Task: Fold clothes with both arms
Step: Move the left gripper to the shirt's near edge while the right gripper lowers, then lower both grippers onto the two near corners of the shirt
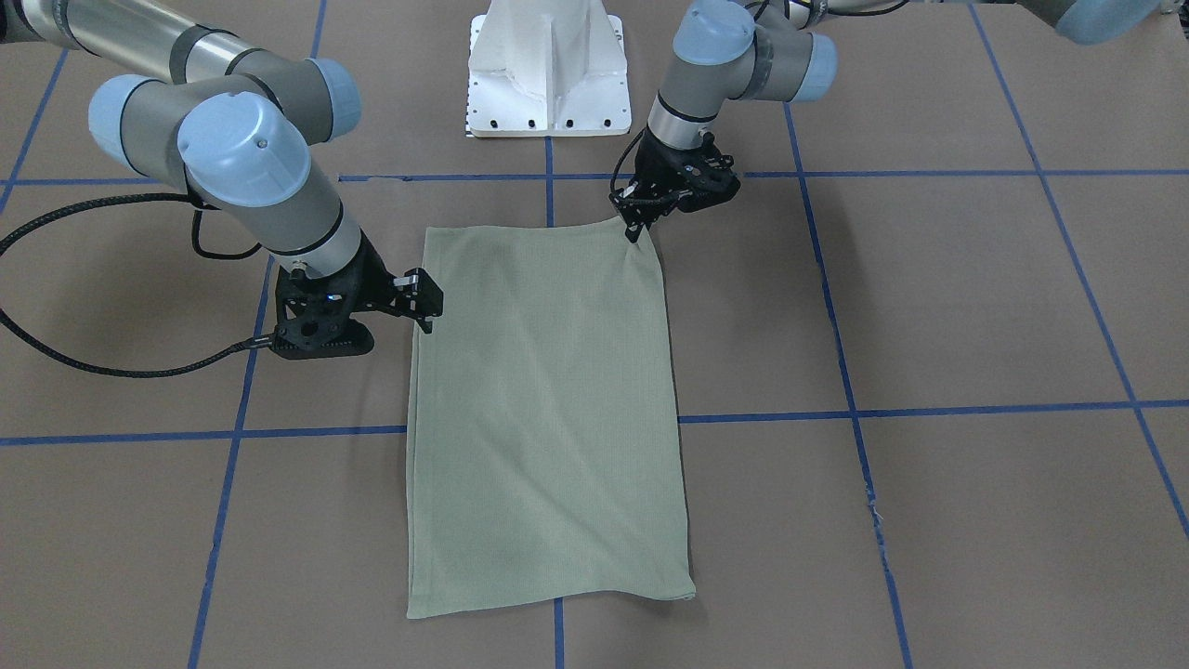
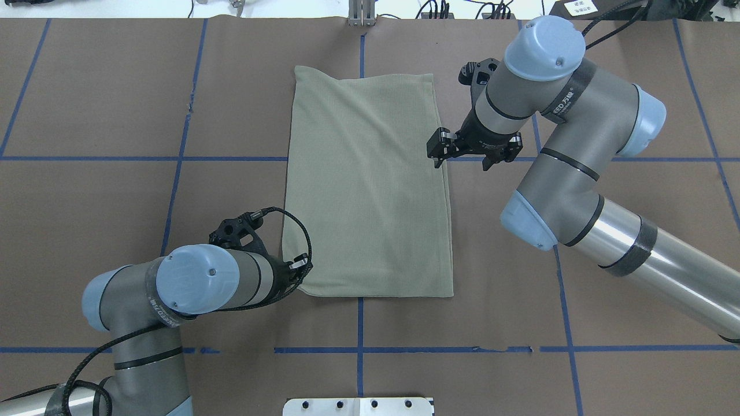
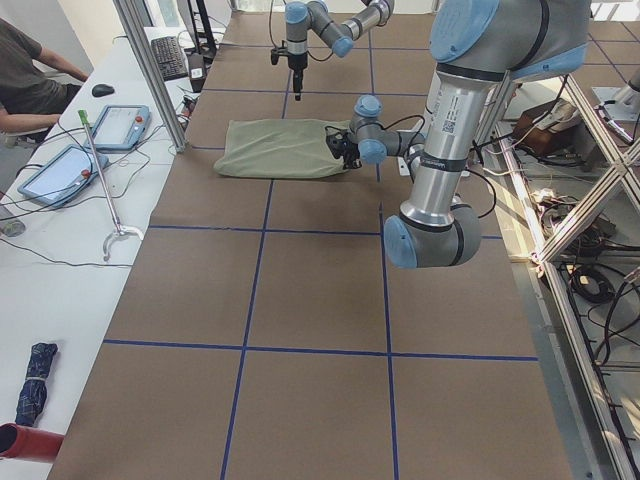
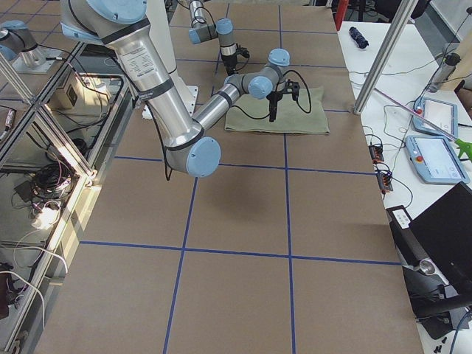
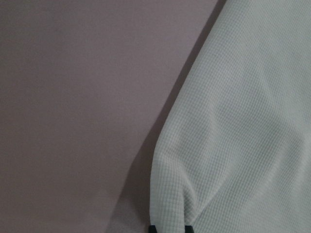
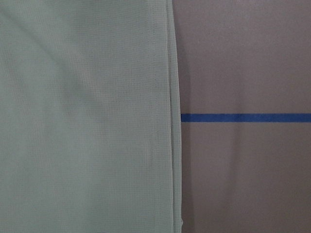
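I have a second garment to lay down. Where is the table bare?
Bare: the table far-left of the shirt, beyond the left arm; also the strip between the hem nearest the robot and the white pedestal base. Crowded: the near-left corner, pinched by the left gripper, and the right edge under the right gripper.

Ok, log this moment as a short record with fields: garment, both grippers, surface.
garment: shirt, folded into a long rectangle, lying flat
left: left gripper shut on the shirt's corner nearest the robot on its left; the cloth puckers there
right: right gripper open at the shirt's right long edge, holding nothing; contact unclear
surface: table, brown, with a grid of blue tape
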